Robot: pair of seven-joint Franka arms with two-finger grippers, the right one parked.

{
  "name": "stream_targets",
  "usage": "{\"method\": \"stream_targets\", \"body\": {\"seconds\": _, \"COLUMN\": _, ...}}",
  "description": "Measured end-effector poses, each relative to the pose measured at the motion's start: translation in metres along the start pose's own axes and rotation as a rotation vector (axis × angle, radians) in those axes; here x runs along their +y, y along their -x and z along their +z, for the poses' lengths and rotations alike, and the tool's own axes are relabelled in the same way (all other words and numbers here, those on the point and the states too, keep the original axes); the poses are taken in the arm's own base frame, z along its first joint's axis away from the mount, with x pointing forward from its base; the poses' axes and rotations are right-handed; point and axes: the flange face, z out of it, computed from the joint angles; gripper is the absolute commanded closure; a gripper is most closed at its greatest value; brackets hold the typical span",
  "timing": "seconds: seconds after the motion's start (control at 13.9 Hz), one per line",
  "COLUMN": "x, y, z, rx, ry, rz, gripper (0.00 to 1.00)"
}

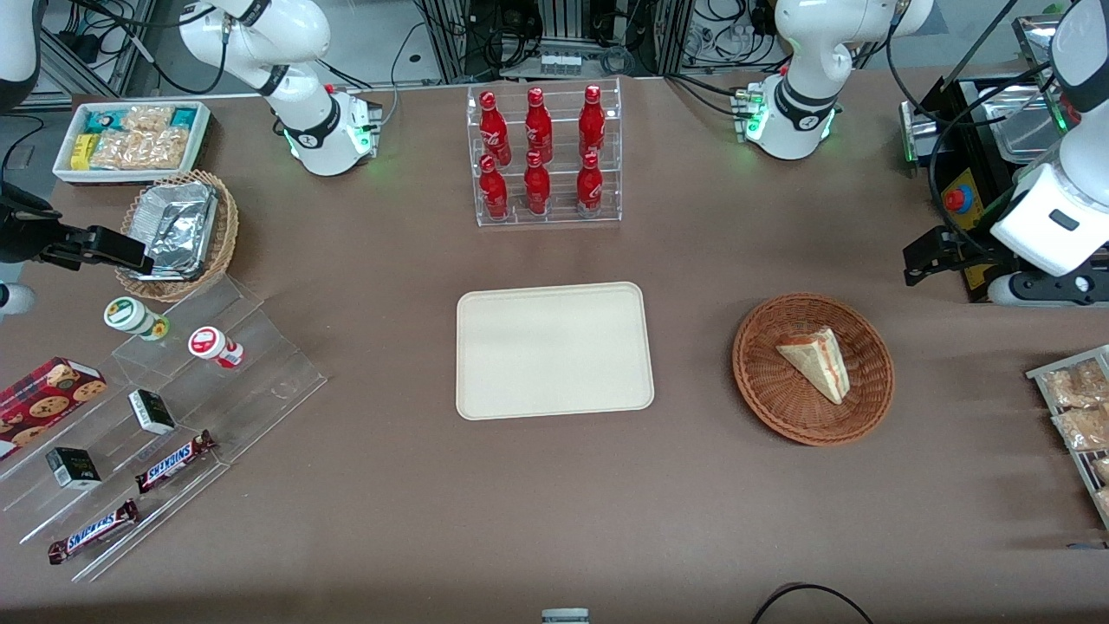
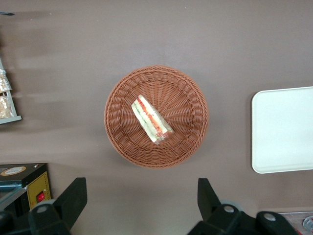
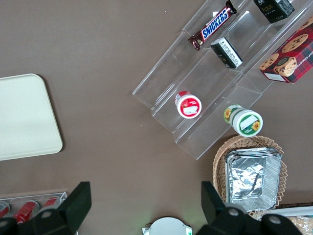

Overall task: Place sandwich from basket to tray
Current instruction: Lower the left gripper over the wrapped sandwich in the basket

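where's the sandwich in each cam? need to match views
Front view: sandwich lies in the basket, toward the working arm's end of the table, beside the tray.
Left wrist view: sandwich lies mid-basket, cut edge with filling up; the open gripper hovers high above the table, holding nothing.
Right wrist view: sandwich not in it.
Shared landmark: the tray, in all three views.

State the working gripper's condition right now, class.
Left gripper: open, holding nothing, hovering above the basket; sandwich untouched.
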Motion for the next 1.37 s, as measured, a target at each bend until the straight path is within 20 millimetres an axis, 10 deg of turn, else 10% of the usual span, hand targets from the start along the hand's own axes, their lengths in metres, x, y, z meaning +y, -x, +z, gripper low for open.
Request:
{"method": "stream_targets", "body": {"seconds": 0.43, "x": -0.006, "y": -0.001, "z": 0.021, "rx": -0.046, "ry": -0.010, "rz": -0.017, "gripper": 0.00}}
{"method": "stream_targets", "body": {"seconds": 1.37, "x": 0.016, "y": 0.014, "z": 0.235, "rx": 0.066, "ry": 0.003, "rz": -0.439, "gripper": 0.00}}
